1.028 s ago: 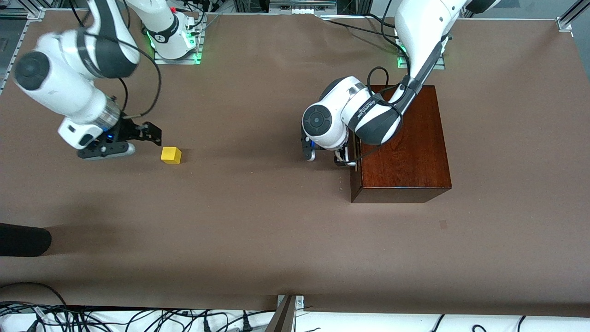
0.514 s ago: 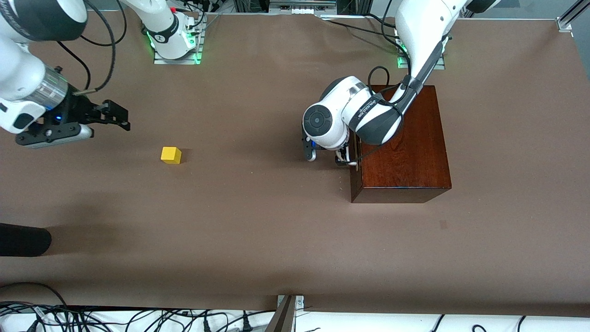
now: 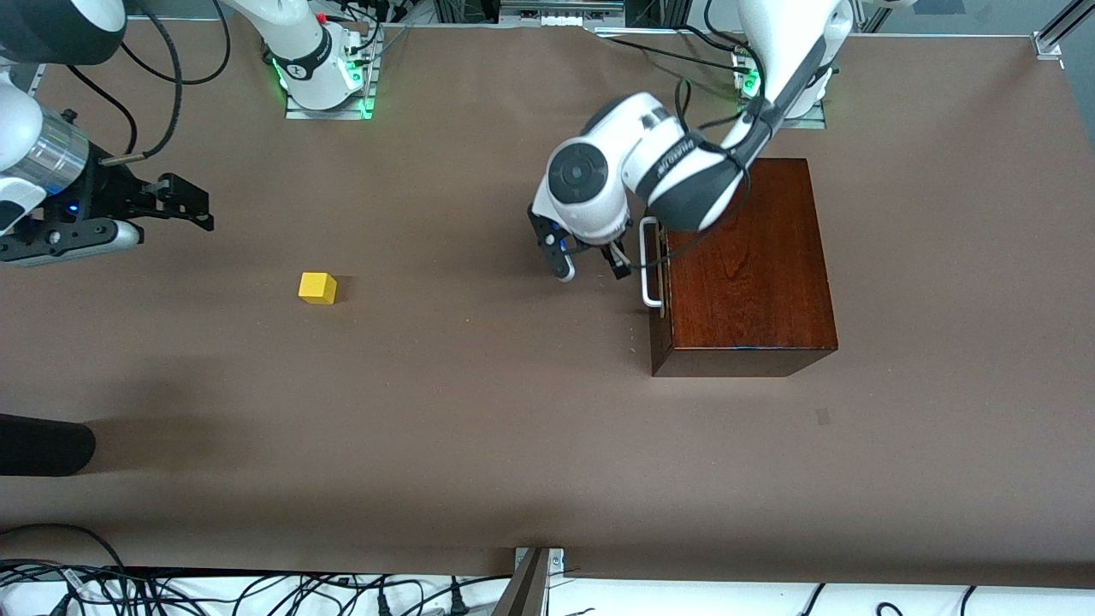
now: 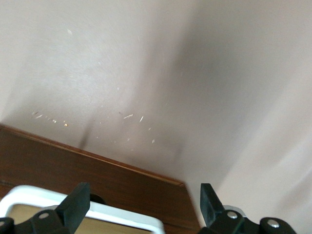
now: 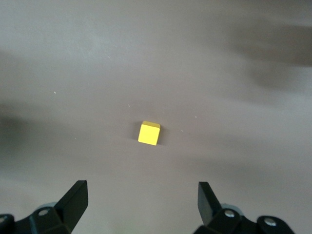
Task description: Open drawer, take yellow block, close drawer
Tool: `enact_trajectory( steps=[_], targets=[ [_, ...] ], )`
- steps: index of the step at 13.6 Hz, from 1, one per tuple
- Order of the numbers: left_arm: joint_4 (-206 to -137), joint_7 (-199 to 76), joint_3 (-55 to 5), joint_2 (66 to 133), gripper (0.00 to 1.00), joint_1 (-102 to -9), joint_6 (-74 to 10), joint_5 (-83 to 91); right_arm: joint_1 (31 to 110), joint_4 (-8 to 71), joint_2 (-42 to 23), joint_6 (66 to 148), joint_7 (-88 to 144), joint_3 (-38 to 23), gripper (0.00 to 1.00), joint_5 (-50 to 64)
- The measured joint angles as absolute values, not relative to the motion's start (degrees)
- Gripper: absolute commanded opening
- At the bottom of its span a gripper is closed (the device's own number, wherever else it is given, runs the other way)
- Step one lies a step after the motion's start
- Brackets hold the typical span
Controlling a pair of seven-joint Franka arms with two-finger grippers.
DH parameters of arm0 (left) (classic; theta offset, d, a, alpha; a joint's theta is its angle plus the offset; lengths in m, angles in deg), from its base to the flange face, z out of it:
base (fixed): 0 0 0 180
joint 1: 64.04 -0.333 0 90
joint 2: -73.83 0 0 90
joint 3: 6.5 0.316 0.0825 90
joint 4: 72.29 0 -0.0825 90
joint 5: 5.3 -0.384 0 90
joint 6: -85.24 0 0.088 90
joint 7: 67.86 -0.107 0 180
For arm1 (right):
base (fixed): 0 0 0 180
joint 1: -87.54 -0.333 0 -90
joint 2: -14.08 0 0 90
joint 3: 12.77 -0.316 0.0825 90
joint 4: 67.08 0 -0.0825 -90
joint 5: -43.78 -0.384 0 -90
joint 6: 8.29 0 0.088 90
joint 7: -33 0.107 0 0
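The drawer (image 3: 657,282) is judged shut, its white handle (image 3: 648,262) just beside the left pincer (image 3: 590,269), whose fingers are spread apart. A clean retreat is advised. The yellow block (image 3: 317,287) lies on the worktop (image 3: 479,445) below the empty, parted right pincer (image 3: 184,201).

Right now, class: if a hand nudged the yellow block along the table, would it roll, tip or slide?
The yellow block would probably slide: it is a cube resting flat on the table. Flat faces make rolling unlikely. It looks rigid and probably light, being small.
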State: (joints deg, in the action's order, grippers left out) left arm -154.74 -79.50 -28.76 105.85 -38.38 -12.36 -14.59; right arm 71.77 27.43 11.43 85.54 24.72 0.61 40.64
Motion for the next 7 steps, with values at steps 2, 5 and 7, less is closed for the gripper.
enact_trajectory(
  steps=[2,5,7],
  targets=[
    [-153.7,-73.4,-29.1,103.5,1.00,-37.5,-12.1,-14.6,71.8,26.9,11.4,84.8,24.0,1.2,1.00,40.6],
    [-152.8,-72.1,-28.2,99.9,1.00,-41.7,-9.0,-14.6,71.8,25.9,11.3,84.6,23.8,1.1,1.00,40.7],
    [-152.6,-72.4,-28.1,97.4,1.00,-46.5,-6.5,-14.6,71.8,25.8,11.3,84.3,23.7,1.1,1.00,40.9]
  ],
)
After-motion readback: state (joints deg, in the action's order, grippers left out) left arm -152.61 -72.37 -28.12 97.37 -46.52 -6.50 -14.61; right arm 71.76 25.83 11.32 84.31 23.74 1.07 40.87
